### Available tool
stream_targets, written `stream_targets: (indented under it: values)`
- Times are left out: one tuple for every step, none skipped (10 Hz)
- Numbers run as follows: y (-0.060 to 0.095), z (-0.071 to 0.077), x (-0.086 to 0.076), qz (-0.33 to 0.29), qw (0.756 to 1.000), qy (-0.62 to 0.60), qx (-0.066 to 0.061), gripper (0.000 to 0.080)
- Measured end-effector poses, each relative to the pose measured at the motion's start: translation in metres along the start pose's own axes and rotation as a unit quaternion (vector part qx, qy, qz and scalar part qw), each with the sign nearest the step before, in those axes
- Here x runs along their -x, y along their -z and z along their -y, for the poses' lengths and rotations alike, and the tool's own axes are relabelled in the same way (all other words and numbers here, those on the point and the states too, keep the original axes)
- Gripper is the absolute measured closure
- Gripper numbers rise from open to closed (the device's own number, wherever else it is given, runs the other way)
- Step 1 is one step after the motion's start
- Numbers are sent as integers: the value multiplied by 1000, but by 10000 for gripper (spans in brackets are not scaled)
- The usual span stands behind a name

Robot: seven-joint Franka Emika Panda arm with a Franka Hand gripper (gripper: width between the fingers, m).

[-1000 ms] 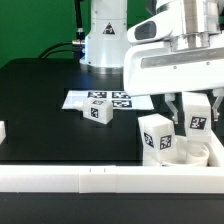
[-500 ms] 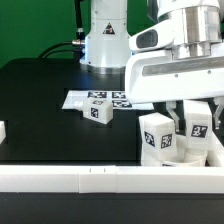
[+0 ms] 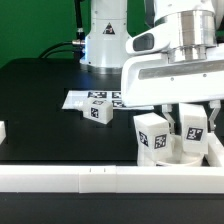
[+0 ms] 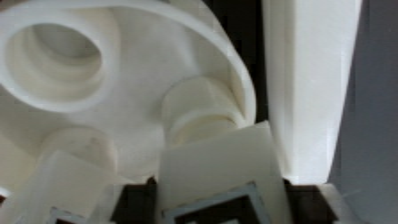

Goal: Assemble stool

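Stool seat [image 4: 151,95] lies right beneath the gripper [image 3: 193,122], which pinches a tagged leg [image 3: 193,133] upright; a second leg [image 3: 152,135] stands just beside it. I'd centre over a free socket [image 4: 63,45] first, then lower straight.

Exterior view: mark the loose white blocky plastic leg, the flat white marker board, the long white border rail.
Loose white leg [image 3: 99,113]: exterior view, tagged face.
Marker board [image 3: 73,101]: exterior view, bare end.
Border rail [image 3: 50,180]: exterior view, front face.
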State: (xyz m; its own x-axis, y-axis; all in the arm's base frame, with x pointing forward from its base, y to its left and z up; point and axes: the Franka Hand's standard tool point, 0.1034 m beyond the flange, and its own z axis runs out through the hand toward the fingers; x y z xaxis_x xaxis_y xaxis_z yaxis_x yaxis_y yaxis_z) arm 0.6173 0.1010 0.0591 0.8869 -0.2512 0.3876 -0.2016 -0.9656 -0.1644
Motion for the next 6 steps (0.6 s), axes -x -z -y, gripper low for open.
stream_targets:
  values:
    - [0,0,1,4,1000,0,0,478]
    - [0,0,1,4,1000,0,0,478]
    - [0,0,1,4,1000,0,0,478]
    - [1,0,0,5,1000,0,0,322]
    - [10,4,-1,34,999,-2,-2,209]
    - [24,4,-8,42,999,-3,-3,209]
